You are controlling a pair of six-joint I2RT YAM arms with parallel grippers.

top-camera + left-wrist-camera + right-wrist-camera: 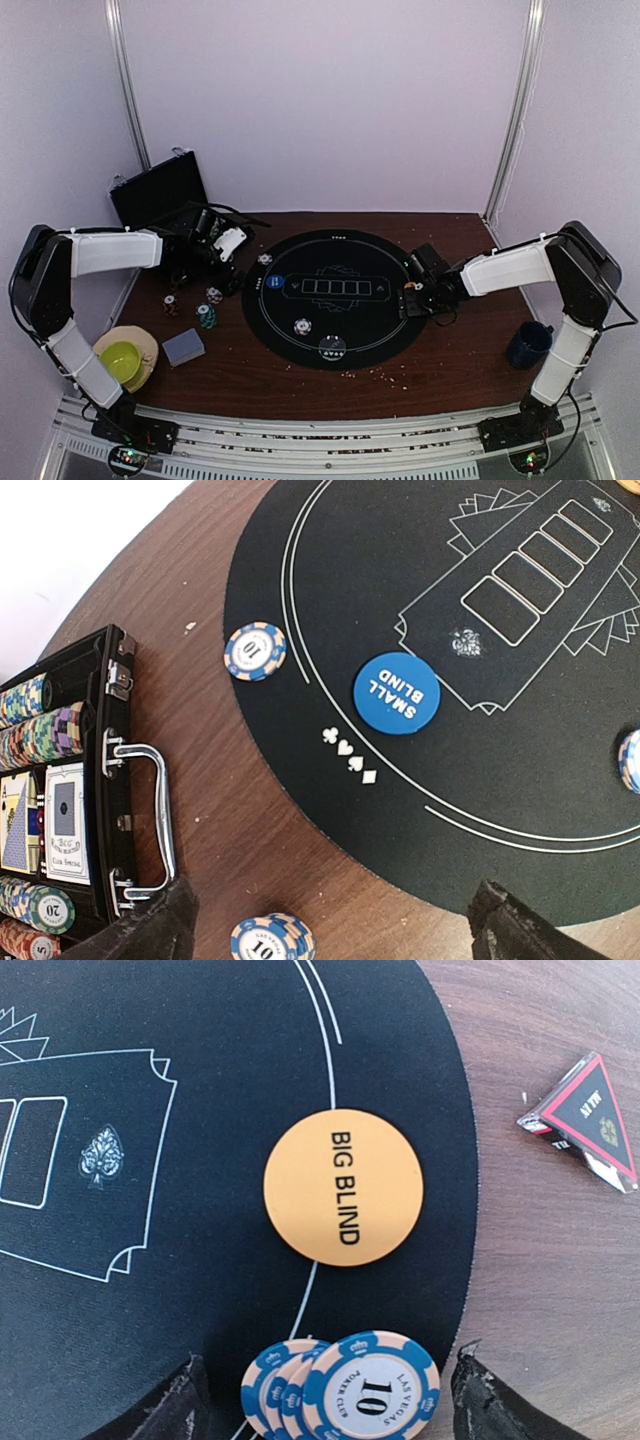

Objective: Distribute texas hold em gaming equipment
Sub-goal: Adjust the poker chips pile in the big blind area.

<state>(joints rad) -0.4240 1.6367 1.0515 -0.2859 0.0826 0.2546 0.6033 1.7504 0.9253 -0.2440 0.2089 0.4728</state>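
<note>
Black felt forms the round mat (370, 322) on the brown table (440, 375). On the mat's right rim the orange BIG BLIND disc (343, 1187) lies flat across the white border line. Beside it, 4 fanned blue 10 chips (370, 1385) sit on that rim between the right fingers (480, 1405), which stand wide on either side without clearly touching them. A red-edged triangular marker (590, 1125) rests off the mat on bare wood. Just inside the mat's left rim lies the blue SMALL BLIND disc (397, 693), and 1 blue chip (255, 651) overlaps that edge. The left fingers (160, 930) are spread wide around a second blue chip (272, 940) on the table, between the mat and the open black case (110, 780). Grey-blue cards (183, 347) lie off the mat's near-left side.
</note>
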